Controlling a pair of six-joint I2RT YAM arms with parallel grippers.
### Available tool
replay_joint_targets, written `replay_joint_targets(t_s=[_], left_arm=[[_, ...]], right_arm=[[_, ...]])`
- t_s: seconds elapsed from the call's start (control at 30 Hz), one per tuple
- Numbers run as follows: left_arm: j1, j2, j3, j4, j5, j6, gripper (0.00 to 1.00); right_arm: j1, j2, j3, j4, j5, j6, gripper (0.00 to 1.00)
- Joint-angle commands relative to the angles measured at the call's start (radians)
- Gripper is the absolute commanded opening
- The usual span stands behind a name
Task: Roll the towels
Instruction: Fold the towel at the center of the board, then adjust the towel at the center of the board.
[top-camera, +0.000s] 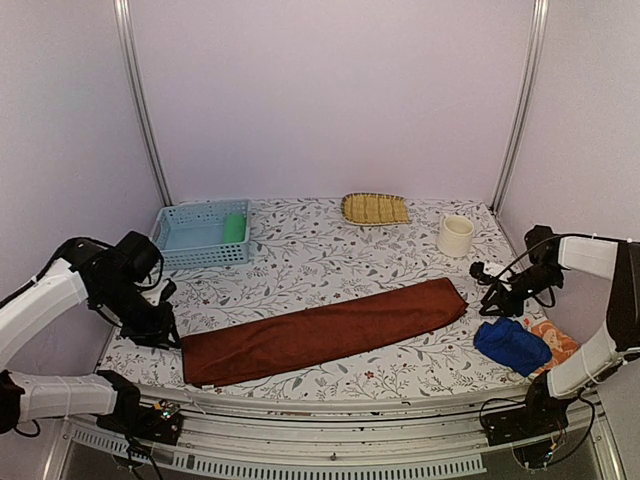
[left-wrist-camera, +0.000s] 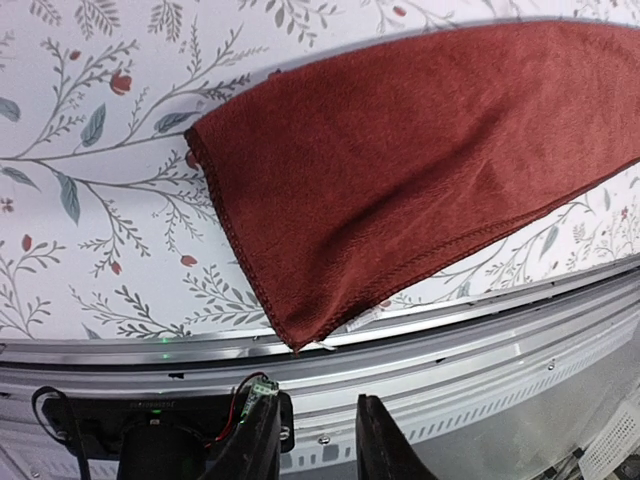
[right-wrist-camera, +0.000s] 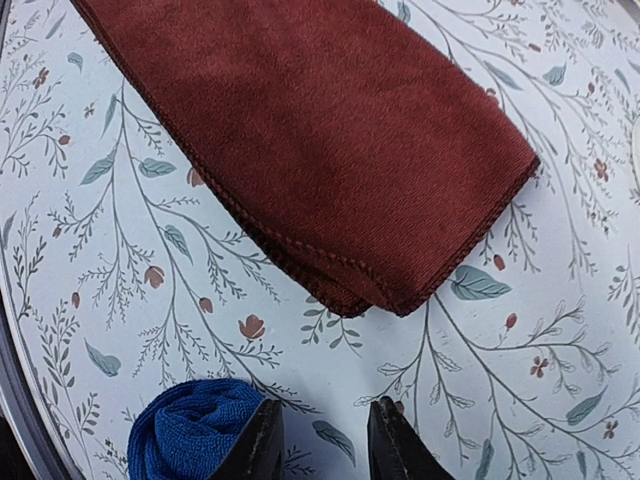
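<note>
Stretched as a long folded strip across the near part of the flowered table (top-camera: 300, 255): dark reddish-brown towel (top-camera: 325, 330), left end at the near edge, right end slanting farther in. Just off that left end, left gripper (left-wrist-camera: 320, 412), fingers narrowly parted, nothing between them. Near the right end, right gripper (right-wrist-camera: 325, 415), likewise narrowly parted and empty. At near right, rolled royal blue towel (top-camera: 512, 345), lying partly on an orange towel (top-camera: 556, 342). At far left, green towel (top-camera: 234, 228) inside the pale blue basket (top-camera: 195, 250).

Judged stage: strip laid straight, roll itself not yet begun.

To do it well:
- Start at one short end and take the whole thickness of the folded layers, not just the top ply.
- Turn the first lap small and tight, to guard against a loose core.
- Keep the long hemmed edges stacked while rolling, or expect a cone.
- Pin the opposite end down lightly for tension.
- Mind the left corner, seemingly lapping the table's near rim and likely to drag.
- On the right, steer clear of the blue roll just beside the fingers.
</note>
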Motion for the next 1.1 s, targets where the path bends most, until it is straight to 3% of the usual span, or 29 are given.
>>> replay_joint_targets(t_s=[0.0, 0.13, 0.27, 0.4, 0.6, 0.8, 0.93, 1.07], left_arm=[[-0.012, 0.032, 0.069, 0.010, 0.003, 0.001, 0.30], [-0.014, 0.156, 0.073, 0.185, 0.004, -0.021, 0.26], [-0.015, 0.274, 0.059, 0.303, -0.016, -0.029, 0.12], [-0.019, 0.361, 0.050, 0.380, -0.018, -0.034, 0.04], [-0.023, 0.463, 0.013, 0.451, -0.036, -0.059, 0.05], [-0.024, 0.563, 0.001, 0.453, -0.142, -0.075, 0.05], [-0.024, 0.599, 0.005, 0.486, -0.171, -0.087, 0.05], [-0.024, 0.668, 0.036, 0.542, -0.185, -0.069, 0.04]], right_arm=[[0.000, -0.001, 0.102, -0.051, -0.059, -0.019, 0.32], [0.016, 0.098, 0.260, -0.043, -0.130, 0.138, 0.31], [0.090, 0.191, 0.351, 0.001, -0.098, 0.286, 0.30], [0.161, 0.278, 0.365, 0.065, -0.042, 0.408, 0.29], [0.206, 0.381, 0.402, 0.162, 0.010, 0.517, 0.27], [0.229, 0.476, 0.423, 0.179, 0.070, 0.612, 0.23], [0.220, 0.498, 0.396, 0.218, 0.198, 0.660, 0.23], [0.167, 0.534, 0.416, 0.219, 0.233, 0.696, 0.20]])
